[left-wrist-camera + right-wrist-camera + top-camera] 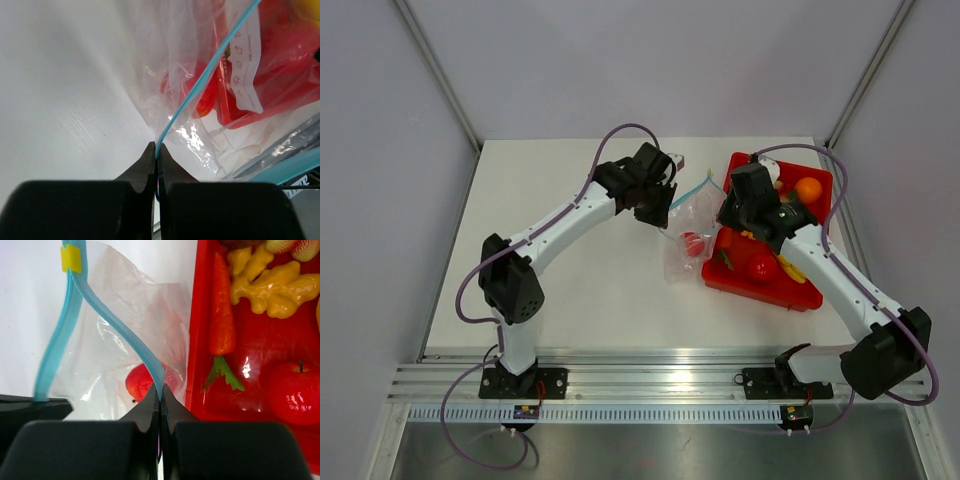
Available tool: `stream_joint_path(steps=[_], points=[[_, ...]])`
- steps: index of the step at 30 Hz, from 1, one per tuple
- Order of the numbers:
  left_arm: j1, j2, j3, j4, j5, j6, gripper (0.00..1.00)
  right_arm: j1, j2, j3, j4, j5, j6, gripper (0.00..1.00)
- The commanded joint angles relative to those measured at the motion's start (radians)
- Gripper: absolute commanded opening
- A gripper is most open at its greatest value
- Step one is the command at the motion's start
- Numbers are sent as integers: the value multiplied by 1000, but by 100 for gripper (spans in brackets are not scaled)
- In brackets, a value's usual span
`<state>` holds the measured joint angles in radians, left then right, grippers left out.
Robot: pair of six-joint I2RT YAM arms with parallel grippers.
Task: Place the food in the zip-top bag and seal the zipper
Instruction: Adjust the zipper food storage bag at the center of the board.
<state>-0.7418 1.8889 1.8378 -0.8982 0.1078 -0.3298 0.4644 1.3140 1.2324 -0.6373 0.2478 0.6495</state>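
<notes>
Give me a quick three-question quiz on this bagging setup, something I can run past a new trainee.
1. True or false: the left fingers and the right fingers are each pinched shut on the light blue zipper.
2. What lies inside the zip-top bag? A: one red toy food. B: a blue cup. C: nothing at all.
3. Fill in: the apple lies in the red ____.
Key: 1 true; 2 A; 3 tray.
</notes>
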Motion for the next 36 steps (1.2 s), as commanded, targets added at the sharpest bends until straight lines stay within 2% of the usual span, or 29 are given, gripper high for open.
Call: stream_joint_path(steps=[1, 4, 8, 14, 21, 24, 25, 28, 32, 36], points=[[4, -79, 26, 10, -2, 15, 0, -6, 14, -75, -9, 48, -24, 0], [5, -53, 52, -13, -16, 14, 0, -7, 47, -91, -1, 9, -7, 0], [1, -28, 89, -27, 15, 3, 0, -6, 50, -31, 1, -65, -17, 0], [-5, -56, 146, -28, -5, -12, 0, -6, 42, 75, 1, -73, -63, 0], [-4, 13, 136, -47, -39, -43, 0, -6, 148, 1, 50, -64, -76, 4], [-4, 16, 107, -33, -48, -54, 0, -6, 159, -11, 41, -77, -63, 24], [-4, 15, 100, -21, -51, -57, 0, -4, 151, -13, 42, -84, -62, 49], [-4, 13, 95, -19, -63, -58, 0, -6, 84, -11, 39, -104, -76, 71], [-4, 19, 97, -21, -80, -58, 0, -6, -54, 12, -18, -61, -80, 80], [-4, 29, 83, -18, -97, -63, 0, -6, -192, -34, -33, 16, -77, 83]])
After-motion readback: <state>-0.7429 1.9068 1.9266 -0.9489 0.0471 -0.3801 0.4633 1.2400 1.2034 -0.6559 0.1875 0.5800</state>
